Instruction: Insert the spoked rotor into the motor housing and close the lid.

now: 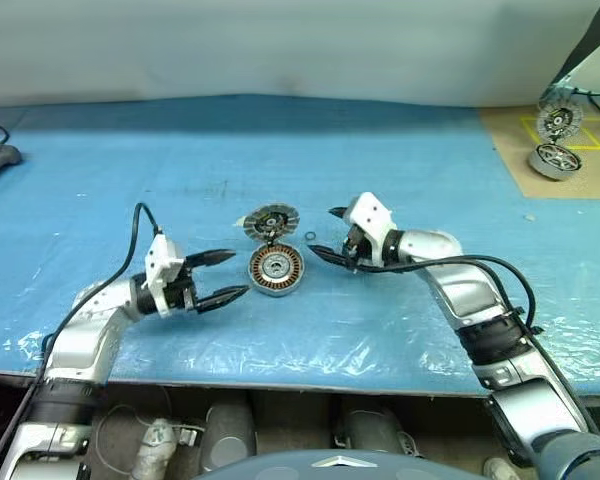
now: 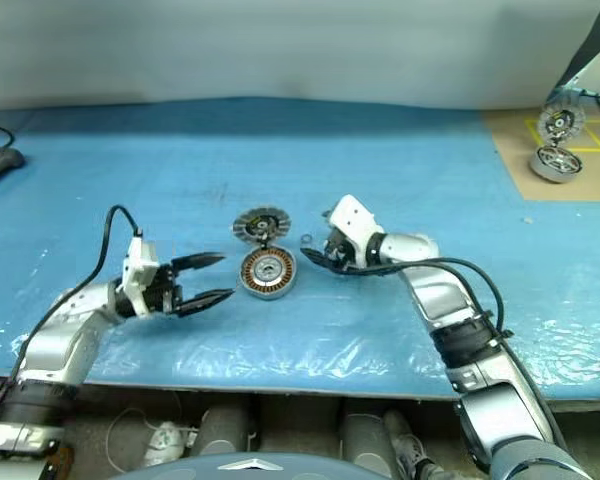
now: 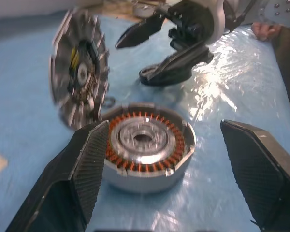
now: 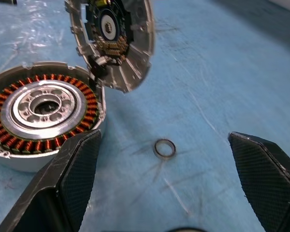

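- Sitting mid-worktop: motor housing, copper windings exposed, spoked rotor apparently not seated yet.
- Lid stands tilted at housing's far edge, seemingly hinged.
- Left end effector and right end effector flank housing, both wide, empty.
- Lid looks rigid, metal, slippery; push its rim, not the ribs.

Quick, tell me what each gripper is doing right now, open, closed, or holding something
Left gripper: open, holding nothing, beside the motor housing.
Right gripper: open, holding nothing, near the lid.
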You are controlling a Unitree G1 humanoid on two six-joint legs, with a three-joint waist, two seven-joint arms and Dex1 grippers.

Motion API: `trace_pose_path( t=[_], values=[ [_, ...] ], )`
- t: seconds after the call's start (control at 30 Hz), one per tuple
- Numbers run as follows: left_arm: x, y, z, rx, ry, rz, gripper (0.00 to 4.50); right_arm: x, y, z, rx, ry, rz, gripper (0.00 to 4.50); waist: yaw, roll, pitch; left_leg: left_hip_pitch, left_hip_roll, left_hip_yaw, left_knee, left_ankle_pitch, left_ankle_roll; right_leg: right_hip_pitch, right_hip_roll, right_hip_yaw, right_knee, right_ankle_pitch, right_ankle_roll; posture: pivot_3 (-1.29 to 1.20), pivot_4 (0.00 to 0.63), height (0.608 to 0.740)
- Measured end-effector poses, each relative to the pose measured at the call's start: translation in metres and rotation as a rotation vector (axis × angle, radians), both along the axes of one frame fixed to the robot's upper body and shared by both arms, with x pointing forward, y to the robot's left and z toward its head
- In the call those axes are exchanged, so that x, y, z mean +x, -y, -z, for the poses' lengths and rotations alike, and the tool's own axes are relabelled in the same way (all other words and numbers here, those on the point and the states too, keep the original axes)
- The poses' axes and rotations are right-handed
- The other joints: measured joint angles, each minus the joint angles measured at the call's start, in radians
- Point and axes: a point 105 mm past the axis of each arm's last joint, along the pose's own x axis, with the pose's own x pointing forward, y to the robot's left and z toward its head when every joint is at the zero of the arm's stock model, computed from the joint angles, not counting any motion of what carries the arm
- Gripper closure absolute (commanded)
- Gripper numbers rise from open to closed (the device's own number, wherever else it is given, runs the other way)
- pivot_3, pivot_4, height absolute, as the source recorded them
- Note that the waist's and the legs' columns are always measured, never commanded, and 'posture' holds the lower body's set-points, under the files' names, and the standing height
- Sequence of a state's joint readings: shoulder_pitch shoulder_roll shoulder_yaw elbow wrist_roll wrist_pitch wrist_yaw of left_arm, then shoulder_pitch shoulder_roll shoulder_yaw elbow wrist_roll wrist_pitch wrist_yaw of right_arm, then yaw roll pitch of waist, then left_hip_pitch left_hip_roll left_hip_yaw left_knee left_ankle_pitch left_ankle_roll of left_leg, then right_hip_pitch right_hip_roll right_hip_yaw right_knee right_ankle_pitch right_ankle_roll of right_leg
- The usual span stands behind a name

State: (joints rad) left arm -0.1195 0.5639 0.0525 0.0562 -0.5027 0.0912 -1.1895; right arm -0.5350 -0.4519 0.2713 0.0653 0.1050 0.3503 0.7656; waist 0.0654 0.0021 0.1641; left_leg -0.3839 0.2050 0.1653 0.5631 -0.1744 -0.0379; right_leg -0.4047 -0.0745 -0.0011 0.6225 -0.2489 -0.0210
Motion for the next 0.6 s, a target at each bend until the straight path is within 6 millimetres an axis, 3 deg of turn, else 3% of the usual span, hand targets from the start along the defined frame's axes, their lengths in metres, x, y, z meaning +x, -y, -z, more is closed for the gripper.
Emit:
trace_pose_path(
  t=[0.1,0.27,0.4,0.6],
  values=[
    [-0.011,-0.005,0.015,0.002,-0.057,-0.022,0.59,0.012,-0.001,0.01,-0.008,-0.031,-0.002,0.0,0.005,-0.001,0.0,0.0,0.0,0.0,0.0,0.0,0.0,0.0,0.0,0.0,0.0,0.0,0.0,0.0,0.15,0.74],
    [-0.013,-0.002,0.021,-0.007,-0.058,-0.039,0.59,0.027,-0.005,0.031,-0.003,-0.102,0.008,0.0,0.002,-0.001,0.0,-0.001,0.0,0.0,0.002,0.0,0.0,0.0,0.0,0.0,0.001,0.0,-0.001,0.0,0.15,0.74],
    [-0.015,0.007,0.03,0.017,-0.025,-0.02,0.59,0.039,-0.014,0.034,-0.005,-0.102,0.002,0.0,-0.002,-0.002,0.0,0.0,0.001,0.001,0.002,0.0,0.0,0.001,0.001,0.0,0.001,0.001,-0.001,0.0,0.15,0.74],
    [-0.015,0.006,0.035,0.039,-0.031,-0.005,0.59,0.042,-0.009,0.033,0.012,-0.109,0.007,0.0,0.001,-0.003,-0.001,0.002,0.001,0.001,0.004,0.0,0.001,0.003,0.001,0.0,0.002,0.001,-0.003,0.0,0.15,0.74]
  ],
)
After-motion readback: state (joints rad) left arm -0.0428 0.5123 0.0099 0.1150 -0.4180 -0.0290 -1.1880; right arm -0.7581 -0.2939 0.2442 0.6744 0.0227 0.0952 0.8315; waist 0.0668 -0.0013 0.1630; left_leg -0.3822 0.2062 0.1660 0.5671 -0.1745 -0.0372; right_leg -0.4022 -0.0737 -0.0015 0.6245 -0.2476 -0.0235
